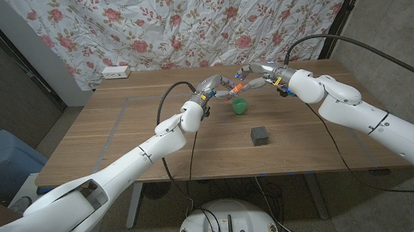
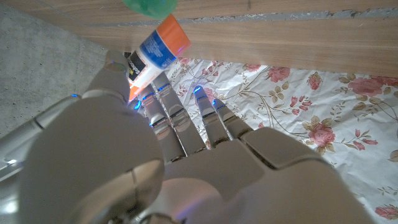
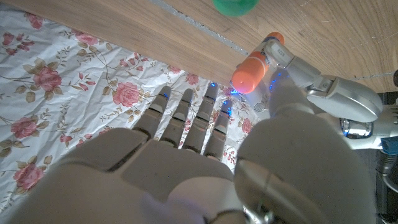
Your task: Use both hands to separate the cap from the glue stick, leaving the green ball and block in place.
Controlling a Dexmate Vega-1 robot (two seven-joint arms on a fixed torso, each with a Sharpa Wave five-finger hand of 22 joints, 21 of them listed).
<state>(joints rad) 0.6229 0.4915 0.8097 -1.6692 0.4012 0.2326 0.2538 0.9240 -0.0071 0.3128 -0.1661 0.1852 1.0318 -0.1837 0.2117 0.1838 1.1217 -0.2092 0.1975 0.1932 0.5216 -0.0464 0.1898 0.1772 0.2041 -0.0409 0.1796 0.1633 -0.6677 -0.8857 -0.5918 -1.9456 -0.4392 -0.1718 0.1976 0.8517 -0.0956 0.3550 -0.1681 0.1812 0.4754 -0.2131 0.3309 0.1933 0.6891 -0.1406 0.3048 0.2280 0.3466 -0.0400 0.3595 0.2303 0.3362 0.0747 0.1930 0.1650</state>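
Floral cloth backs my wooden table. Near its far edge, my left hand pinches the glue stick; its cap nears my right hand, contact unclear.

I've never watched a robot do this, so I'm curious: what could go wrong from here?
The glue stick is held up in the air by the left hand, seemingly only at the fingertips, so a pull on its orange cap might tear it loose. The green ball lies right under both hands; a dropped stick or a dipping right hand could send it rolling.
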